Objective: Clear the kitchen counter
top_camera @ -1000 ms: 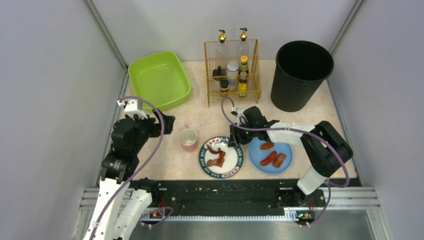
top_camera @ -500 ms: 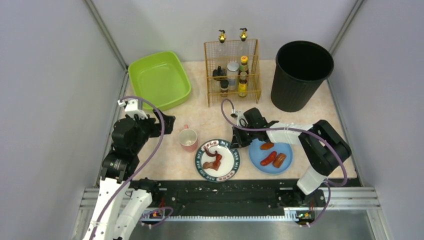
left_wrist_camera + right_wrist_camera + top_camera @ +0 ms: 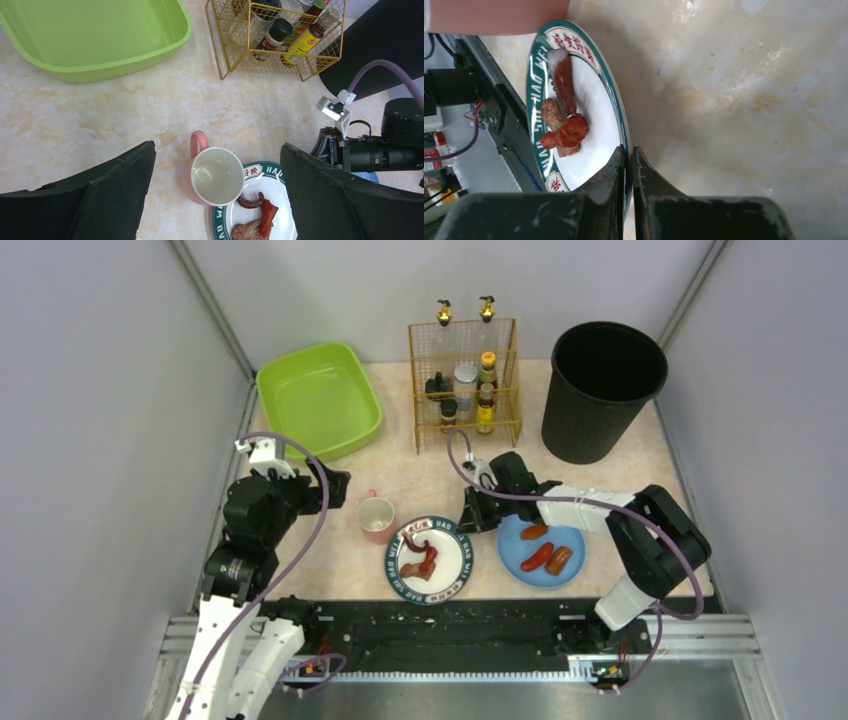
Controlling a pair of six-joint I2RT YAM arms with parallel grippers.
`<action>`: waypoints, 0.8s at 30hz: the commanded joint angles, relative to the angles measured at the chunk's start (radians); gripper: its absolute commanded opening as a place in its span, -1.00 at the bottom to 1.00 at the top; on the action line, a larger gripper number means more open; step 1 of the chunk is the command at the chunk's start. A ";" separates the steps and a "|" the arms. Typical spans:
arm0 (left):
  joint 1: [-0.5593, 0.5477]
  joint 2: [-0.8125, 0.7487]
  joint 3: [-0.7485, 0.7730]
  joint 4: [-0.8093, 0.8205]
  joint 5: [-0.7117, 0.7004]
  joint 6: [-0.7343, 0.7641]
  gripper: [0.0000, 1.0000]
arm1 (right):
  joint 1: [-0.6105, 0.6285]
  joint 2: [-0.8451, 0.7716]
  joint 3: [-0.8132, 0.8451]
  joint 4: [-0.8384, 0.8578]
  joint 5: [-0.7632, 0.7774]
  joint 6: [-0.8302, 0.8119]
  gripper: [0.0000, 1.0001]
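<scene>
The right gripper (image 3: 626, 160) is closed on the rim of the green-banded plate (image 3: 601, 127), the edge pinched thinly between its two fingers. The plate looks like glazed ceramic: stiff, breakable and probably slick, so a shallow rim pinch may slip. A deeper bite on the rim would hold better. The food scraps (image 3: 564, 115) beyond the fingertips lie loose and would likely slide if the plate tips.

The kitchen counter (image 3: 749, 100) lies directly under the hand, hard and smooth, so the plate should drag easily across it. The right arm reaches low and nearly level, with a blue plate (image 3: 515, 562) partly under its wrist.

The left gripper (image 3: 217, 147) hangs wide open above a pink mug (image 3: 212, 175), holding nothing.
</scene>
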 commanded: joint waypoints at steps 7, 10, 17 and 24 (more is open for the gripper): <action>-0.003 -0.017 0.005 0.035 -0.029 0.000 0.98 | -0.069 -0.197 -0.021 0.068 -0.039 0.087 -1.00; -0.003 -0.023 0.005 0.032 -0.034 0.000 0.98 | -0.089 -0.234 -0.042 0.077 -0.052 0.116 -1.00; -0.003 -0.028 0.006 0.031 -0.032 -0.002 0.98 | -0.120 -0.274 -0.069 0.076 -0.016 0.142 -1.00; -0.003 -0.028 0.005 0.032 -0.036 0.000 0.98 | -0.146 -0.245 -0.096 0.195 0.025 0.235 -1.00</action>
